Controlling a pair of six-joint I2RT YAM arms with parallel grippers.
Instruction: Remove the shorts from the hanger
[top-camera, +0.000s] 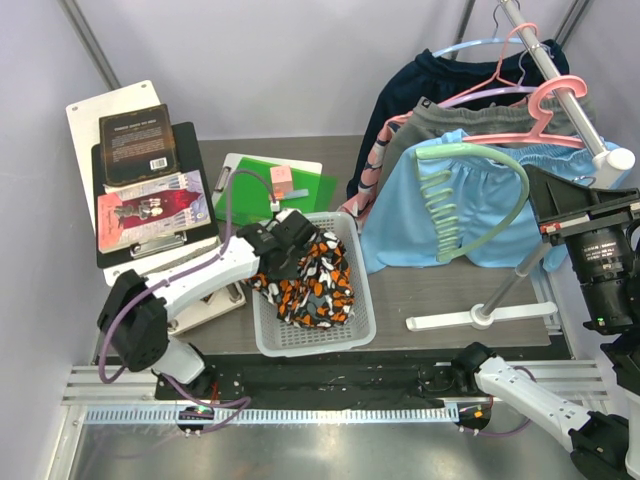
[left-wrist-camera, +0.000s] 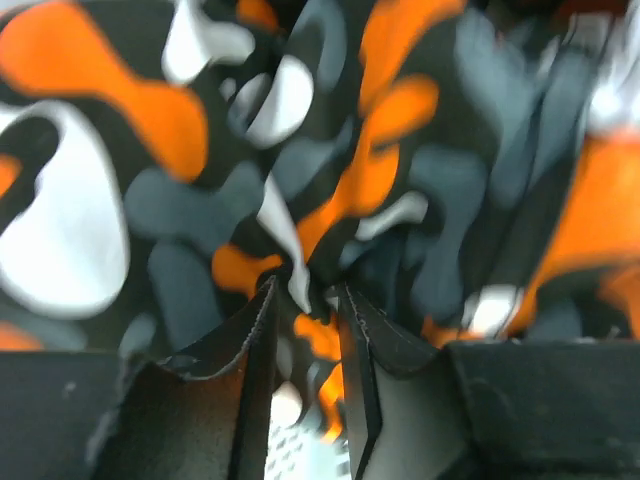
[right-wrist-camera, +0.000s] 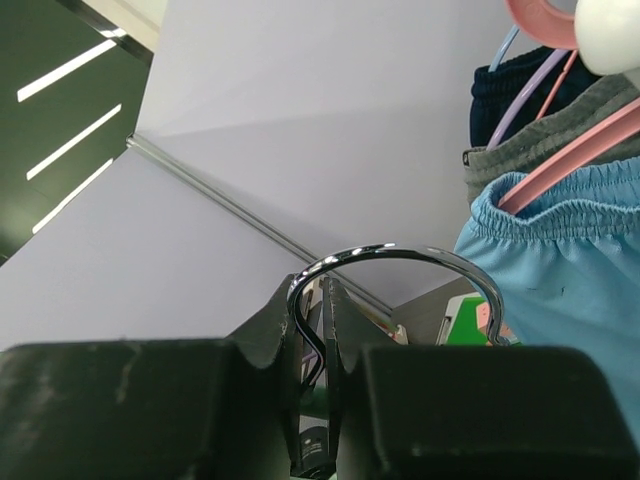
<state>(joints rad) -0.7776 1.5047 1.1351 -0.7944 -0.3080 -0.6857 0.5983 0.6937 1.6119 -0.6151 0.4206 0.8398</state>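
The orange, black, white and grey camouflage shorts (top-camera: 315, 285) lie bunched in a white mesh basket (top-camera: 312, 340). My left gripper (top-camera: 290, 250) reaches down into them. In the left wrist view its jaws (left-wrist-camera: 305, 290) stand narrow, not yet closed on a fold of the camouflage shorts (left-wrist-camera: 400, 150). The light blue shorts (top-camera: 480, 220) hang on a pink hanger (top-camera: 545, 120) on the rack. My right gripper (top-camera: 548, 205) is shut on the chrome hook (right-wrist-camera: 400, 252) of a bare mint green hanger (top-camera: 480, 155), held in front of the blue shorts (right-wrist-camera: 560, 270).
Grey shorts (top-camera: 450, 115) and a dark navy garment (top-camera: 450, 70) hang behind the blue pair. The rack's white foot (top-camera: 480, 318) lies right of the basket. Books on a clipboard (top-camera: 150, 180) and a green clipboard (top-camera: 270, 185) sit at left.
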